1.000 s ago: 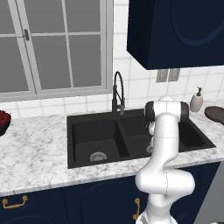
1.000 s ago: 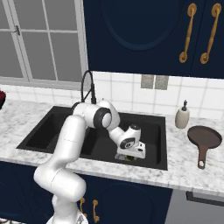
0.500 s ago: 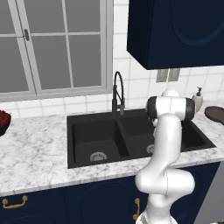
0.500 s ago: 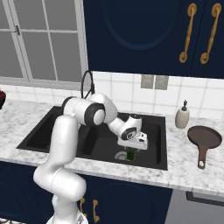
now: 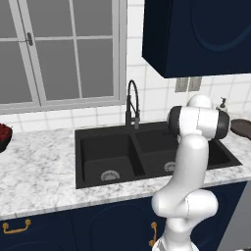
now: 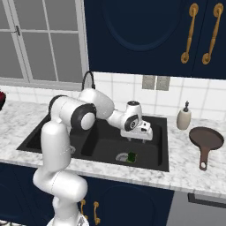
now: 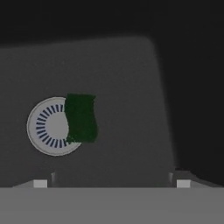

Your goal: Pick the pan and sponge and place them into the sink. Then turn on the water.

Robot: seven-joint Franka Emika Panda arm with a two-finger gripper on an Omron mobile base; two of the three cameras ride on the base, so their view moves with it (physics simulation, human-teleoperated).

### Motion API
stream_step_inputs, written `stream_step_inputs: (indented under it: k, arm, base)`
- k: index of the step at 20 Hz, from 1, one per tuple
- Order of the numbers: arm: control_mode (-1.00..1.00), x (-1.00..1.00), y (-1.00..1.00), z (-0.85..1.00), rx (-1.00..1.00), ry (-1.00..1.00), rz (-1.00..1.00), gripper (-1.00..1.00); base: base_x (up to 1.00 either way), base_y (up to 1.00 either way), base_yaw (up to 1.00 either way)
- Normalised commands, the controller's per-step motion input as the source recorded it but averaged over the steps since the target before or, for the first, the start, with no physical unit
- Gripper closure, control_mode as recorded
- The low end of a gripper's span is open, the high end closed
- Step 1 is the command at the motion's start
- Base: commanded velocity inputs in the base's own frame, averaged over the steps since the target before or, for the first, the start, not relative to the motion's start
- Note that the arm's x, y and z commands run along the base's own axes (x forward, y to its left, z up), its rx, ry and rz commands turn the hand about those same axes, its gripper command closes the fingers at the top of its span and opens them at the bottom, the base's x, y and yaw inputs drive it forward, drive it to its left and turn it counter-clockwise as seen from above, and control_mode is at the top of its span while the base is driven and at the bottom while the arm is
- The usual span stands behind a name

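the sponge (image 6: 131, 156) lies on the floor of the right side of the black sink (image 6: 161, 145), half on top of the round silver drain (image 7: 50, 126). nothing is touching it. from the hand view it looks like a dark green patch on the drain's edge.

the robot's gripper (image 6: 143, 133) hangs over that same side of the sink, a little above the sponge. its jaws are spread wide and there is nothing between them.

the pan (image 6: 206, 139) sits on the worktop (image 6: 190, 170) to the right of the sink, next to the soap bottle (image 6: 183, 118). its handle points toward the front edge. it is well apart from the gripper. so i think the sponge part is done and the pan comes next.

no water comes from the black tap (image 5: 132, 104). a bowl of red fruit (image 5: 4, 136) sits far off at the left end of the worktop.

what could go wrong from here? the arm has to lift out of the sink and swing right. if it stays low, the hand could bump the sink's wall. the soap bottle stands just beside the pan, so a wide swing could knock it over. the pan looks wide and flat, so a grab on the rim could slip and the pan could tip. the handle looks like the better place to grab. when the pan goes in, it may land on the sponge and sit crooked.
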Motion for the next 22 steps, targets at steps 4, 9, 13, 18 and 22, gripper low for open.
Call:
stream_step_inputs:
  k: [4,9,13,18,22]
  arm:
    - [-1.00,-0.08,-0.45,0.83,0.00,0.04,-0.12,-1.00]
    - [-1.00,-0.04,-0.58,0.56,0.00,0.10,-0.11,-1.00]
    - [-1.00,-0.05,-0.59,0.11,0.07,0.04,-0.04,-1.00]
    - [-1.00,-0.02,-0.50,0.00,0.10,0.00,0.00,-1.00]
    - [-1.00,-0.03,-0.20,0.00,0.01,0.00,0.00,-1.00]
  base:
    - [0.00,0.00,0.00]
    - [0.00,0.00,0.00]
    - [0.00,0.00,0.00]
    - [0.00,0.00,0.00]
    - [0.00,0.00,0.00]
